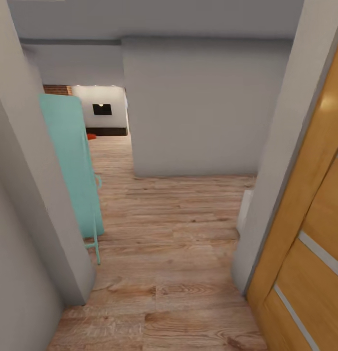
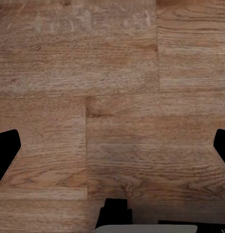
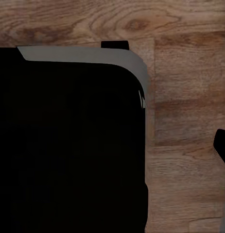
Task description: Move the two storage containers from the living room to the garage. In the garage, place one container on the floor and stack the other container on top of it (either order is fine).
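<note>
A small orange-red spot (image 1: 91, 136), perhaps a storage container, lies far off at upper left on the plank floor (image 1: 164, 234). Left pincer (image 2: 112, 150) spread; right pincer's (image 3: 221, 145) state unclear.

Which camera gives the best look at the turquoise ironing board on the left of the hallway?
The head view: the turquoise ironing board stands folded upright on the left, with its thin legs visible. Both wrist views look down at the wood plank floor instead.

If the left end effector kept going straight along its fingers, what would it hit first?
The wood plank floor, most likely. The left end effector is open and empty, fingertips at either edge with bare planks between. How far off the floor lies is unclear.
</note>
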